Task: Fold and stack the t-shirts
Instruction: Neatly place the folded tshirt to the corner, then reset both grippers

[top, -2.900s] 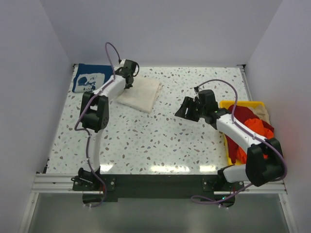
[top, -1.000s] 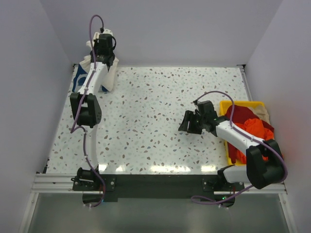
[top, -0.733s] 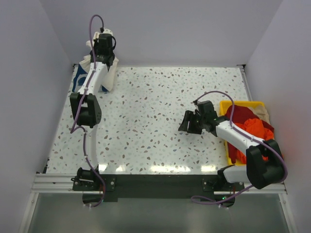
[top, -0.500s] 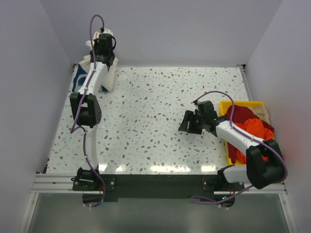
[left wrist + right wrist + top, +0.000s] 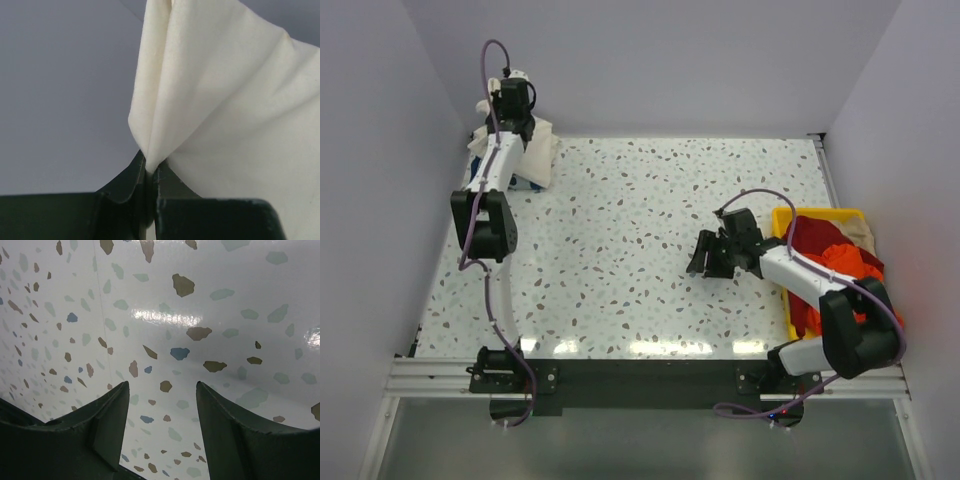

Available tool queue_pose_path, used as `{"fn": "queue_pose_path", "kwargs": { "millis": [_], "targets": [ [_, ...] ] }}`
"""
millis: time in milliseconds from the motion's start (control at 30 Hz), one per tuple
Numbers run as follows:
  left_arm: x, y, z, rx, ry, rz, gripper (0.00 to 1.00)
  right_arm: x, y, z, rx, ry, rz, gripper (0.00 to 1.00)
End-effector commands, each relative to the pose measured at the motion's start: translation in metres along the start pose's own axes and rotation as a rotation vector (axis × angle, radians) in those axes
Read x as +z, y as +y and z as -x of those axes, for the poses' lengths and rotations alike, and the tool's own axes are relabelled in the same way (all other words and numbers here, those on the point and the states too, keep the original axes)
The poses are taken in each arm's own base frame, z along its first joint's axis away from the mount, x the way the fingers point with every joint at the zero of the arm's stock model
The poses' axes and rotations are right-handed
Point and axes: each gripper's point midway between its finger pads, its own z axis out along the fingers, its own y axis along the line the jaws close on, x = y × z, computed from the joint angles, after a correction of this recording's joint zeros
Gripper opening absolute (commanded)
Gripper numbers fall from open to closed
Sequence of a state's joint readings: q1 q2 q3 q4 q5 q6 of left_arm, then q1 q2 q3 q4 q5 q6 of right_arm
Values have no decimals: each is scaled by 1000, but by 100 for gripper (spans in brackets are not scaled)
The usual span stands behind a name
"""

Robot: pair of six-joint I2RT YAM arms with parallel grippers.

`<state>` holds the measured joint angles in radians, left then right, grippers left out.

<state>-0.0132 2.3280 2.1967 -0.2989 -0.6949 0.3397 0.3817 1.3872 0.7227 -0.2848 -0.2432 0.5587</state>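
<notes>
— Hovering over the desk (image 5: 620,230), the right end effector (image 5: 160,390) is spread wide and holds nothing.
— Just beside that arm, the orange-red t-shirt (image 5: 840,265) and the beige t-shirt (image 5: 863,232) are heaped in the yellow bin (image 5: 785,215).
— Far left corner now: the left end effector (image 5: 150,172) is pinched tight on the cream t-shirt (image 5: 225,100), which hangs down onto the blue t-shirt on the desk.

Perhaps 5 t-shirts (image 5: 542,150) (image 5: 840,262) (image 5: 865,230), 1 yellow bin (image 5: 782,216), 2 arms (image 5: 485,215) (image 5: 810,275), 2 pincers (image 5: 150,172) (image 5: 161,386).
</notes>
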Motion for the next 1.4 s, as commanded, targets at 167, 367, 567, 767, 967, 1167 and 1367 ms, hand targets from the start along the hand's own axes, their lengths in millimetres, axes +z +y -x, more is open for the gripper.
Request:
{"fn": "queue_pose_path", "kwargs": {
  "millis": [167,367,567,767,967,1167,1367],
  "targets": [
    [38,37,-13,-129,-24,77,1,5,10,16,-42,-30,-6,59],
    [49,27,-24,-218,-9,63,77,2,8,17,-53,-41,-18,59],
    [18,28,19,-410,-95,-100,98,-6,13,22,-61,-75,0,60],
    [-24,11,38,-635,-133,-312,100,-18,16,27,-81,-119,6,61],
    [-82,-28,31,-763,-97,-503,100,-39,29,38,-102,-178,47,61],
    [-179,-88,8,-722,-71,-634,100,-64,34,49,-128,-255,46,62],
    [-270,-133,-49,-674,-14,-780,100,-86,36,53,-147,-318,43,62]
  ]
}}
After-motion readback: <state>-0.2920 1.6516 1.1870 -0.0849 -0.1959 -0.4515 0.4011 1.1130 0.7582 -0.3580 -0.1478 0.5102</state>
